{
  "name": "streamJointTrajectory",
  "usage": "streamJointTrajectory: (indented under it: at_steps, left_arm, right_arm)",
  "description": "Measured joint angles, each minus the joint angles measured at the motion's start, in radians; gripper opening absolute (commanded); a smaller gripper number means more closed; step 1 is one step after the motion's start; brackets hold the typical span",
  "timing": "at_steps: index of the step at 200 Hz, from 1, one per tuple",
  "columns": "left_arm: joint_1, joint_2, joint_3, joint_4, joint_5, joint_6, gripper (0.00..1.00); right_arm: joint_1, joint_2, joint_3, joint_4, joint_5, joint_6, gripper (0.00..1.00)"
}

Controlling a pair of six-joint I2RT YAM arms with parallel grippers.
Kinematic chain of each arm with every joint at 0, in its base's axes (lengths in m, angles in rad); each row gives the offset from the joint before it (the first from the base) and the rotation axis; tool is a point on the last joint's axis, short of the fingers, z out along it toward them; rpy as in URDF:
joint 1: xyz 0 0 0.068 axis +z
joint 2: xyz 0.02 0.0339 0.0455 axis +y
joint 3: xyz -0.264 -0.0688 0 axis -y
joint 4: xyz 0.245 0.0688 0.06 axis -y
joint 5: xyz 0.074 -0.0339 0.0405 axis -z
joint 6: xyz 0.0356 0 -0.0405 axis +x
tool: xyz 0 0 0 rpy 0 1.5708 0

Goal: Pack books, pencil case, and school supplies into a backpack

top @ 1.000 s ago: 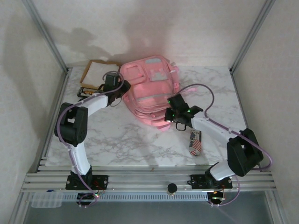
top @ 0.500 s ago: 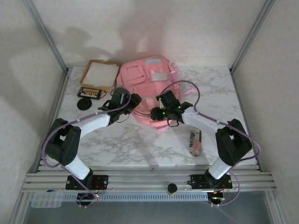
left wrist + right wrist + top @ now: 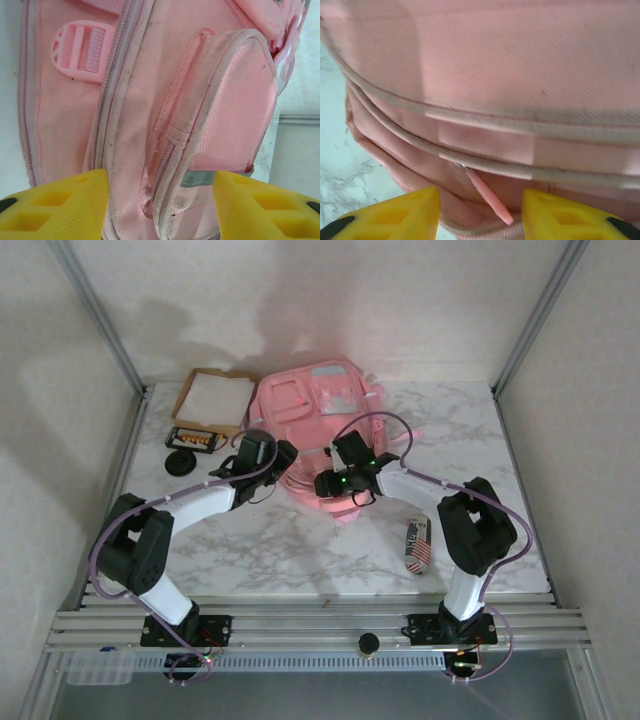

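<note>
Backpack (image 3: 300,425) lies at twelve o'clock on the table (image 3: 300,550); right gripper (image 3: 480,202) gapes, unclamped, around the zip pull (image 3: 487,196); left gripper (image 3: 160,200) straddles it, grip unclear; closing off-centre could miss the pull or snag cloth.

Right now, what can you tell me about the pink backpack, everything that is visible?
The pink backpack lies flat, front up, at the far middle of the marble table. It is woven fabric with pale piping, grey-lilac patches on its front pockets, a mesh side pocket, a pink plastic buckle and dark specks. The left gripper stands open at its left side; the right gripper stands open around a pink zipper pull at its near edge.
</note>
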Motion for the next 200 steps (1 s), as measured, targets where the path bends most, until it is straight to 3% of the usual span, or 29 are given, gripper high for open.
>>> streamJointTrajectory:
  at_steps: [44, 128, 200]
  left_arm:
    - [0.000, 0.001, 0.000, 0.000, -0.003, 0.000, 0.57]
    - [-0.006, 0.003, -0.001, -0.009, -0.024, -0.002, 0.57]
    - [-0.060, -0.031, -0.024, -0.024, -0.042, -0.084, 0.57]
  right_arm:
    - [0.001, 0.034, -0.002, 0.032, 0.000, -0.015, 0.41]
    - [0.004, 0.031, -0.040, 0.097, -0.019, -0.059, 0.00]
    - [0.009, -0.103, -0.069, 0.074, 0.024, -0.087, 0.00]
